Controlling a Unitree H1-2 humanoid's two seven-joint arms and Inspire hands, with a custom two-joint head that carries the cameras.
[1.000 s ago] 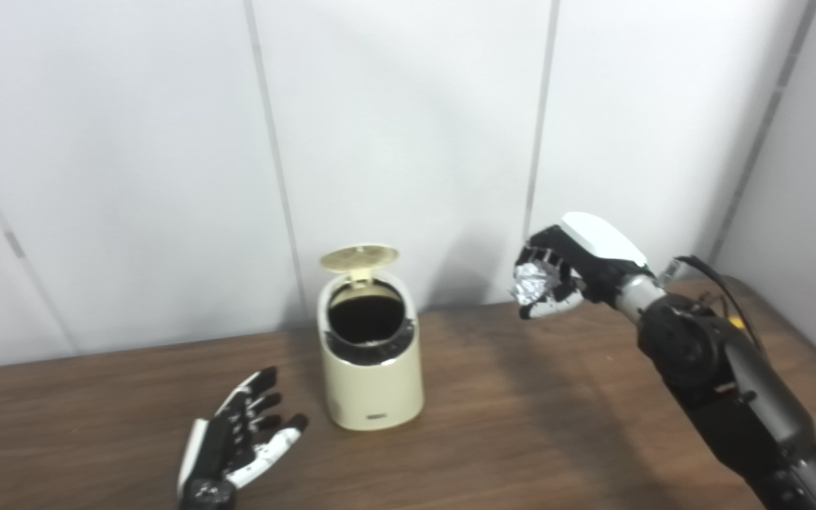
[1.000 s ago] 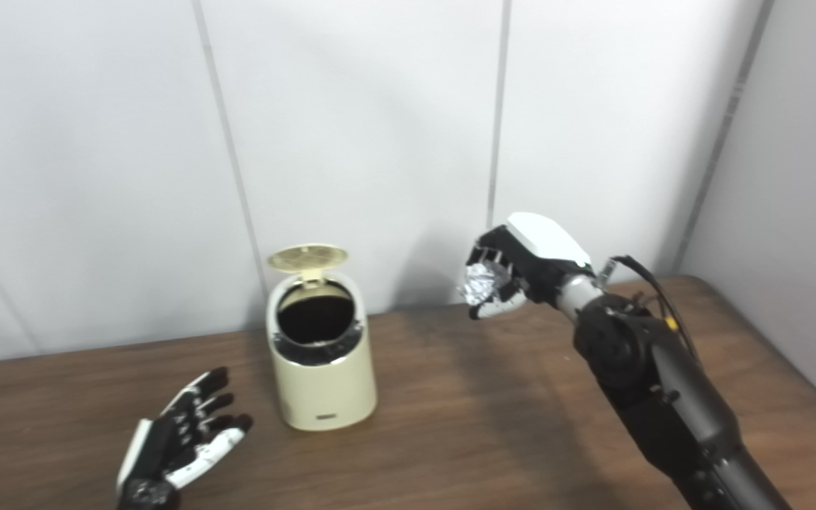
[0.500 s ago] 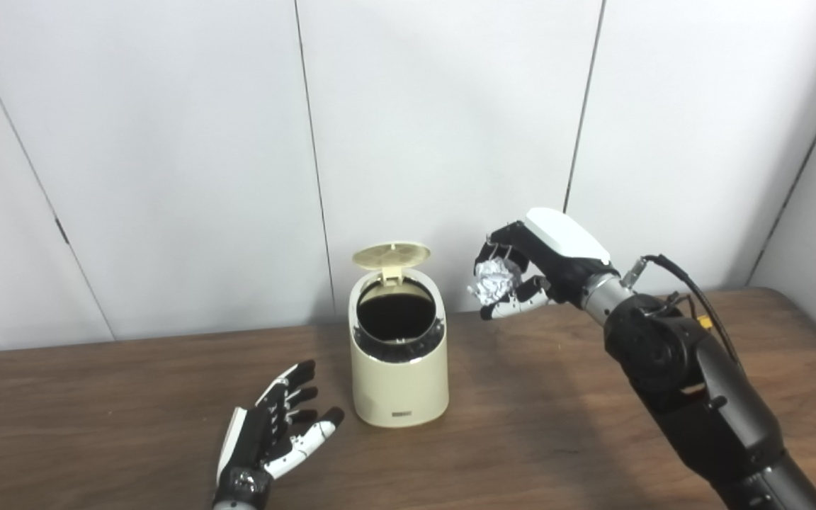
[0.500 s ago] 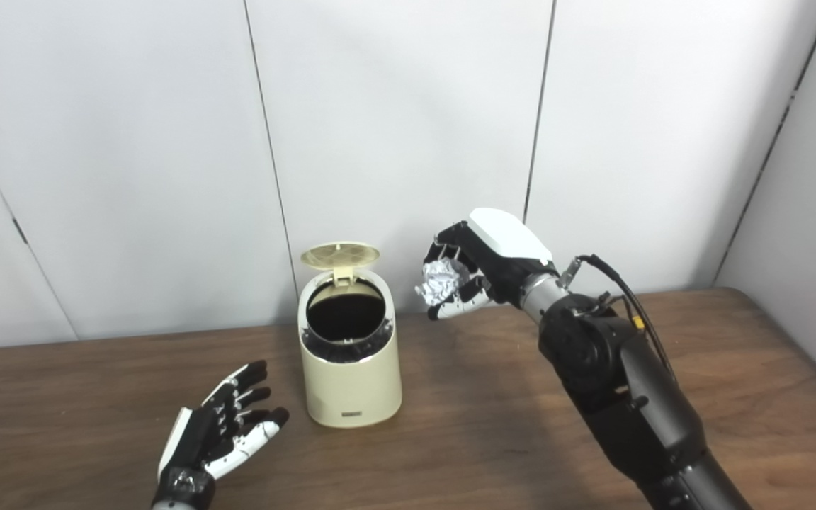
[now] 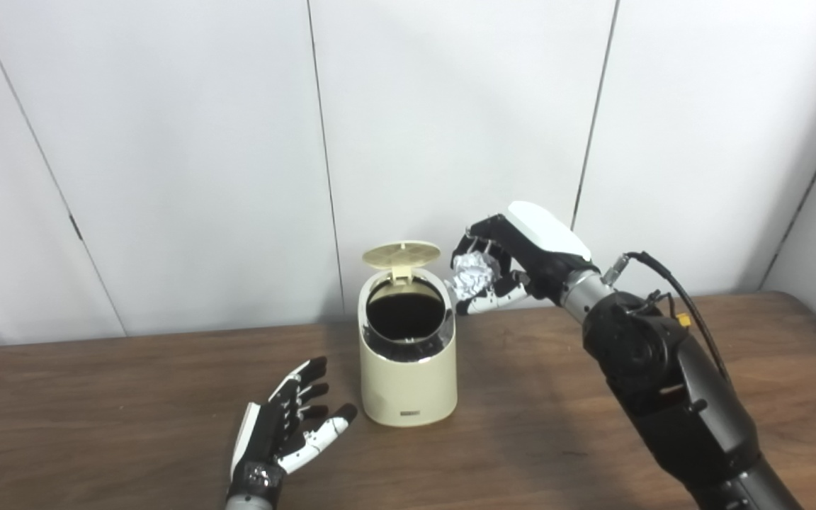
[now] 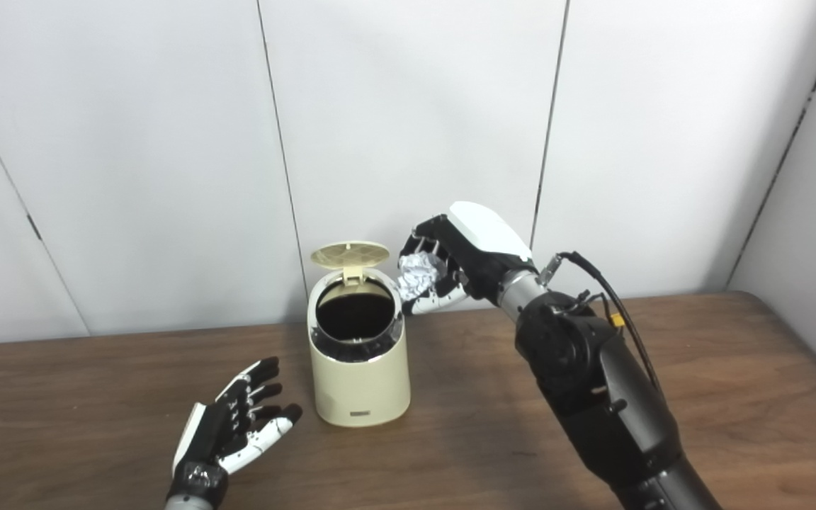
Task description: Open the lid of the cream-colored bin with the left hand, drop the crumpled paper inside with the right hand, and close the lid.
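The cream-colored bin (image 5: pixel 408 379) stands on the wooden table with its round lid (image 5: pixel 401 254) tipped up at the back and its dark inside showing. My right hand (image 5: pixel 514 258) is raised just right of the bin's rim, shut on a crumpled ball of silvery-white paper (image 5: pixel 474 273). The paper hangs close beside the opening, level with the lid. My left hand (image 5: pixel 287 428) hovers just above the table in front and to the left of the bin, open, palm toward the bin, fingers spread and holding nothing.
The brown table (image 5: pixel 96 418) runs the width of the view, with a white panelled wall (image 5: pixel 167 142) right behind the bin. My right forearm (image 5: pixel 663 382) slants across the right half of the table. A cable (image 5: pixel 670 273) loops at the wrist.
The camera has swung, shifting the whole picture. My right hand has carried the paper leftward, from well right of the bin to beside its rim. The left hand stays open just above the table.
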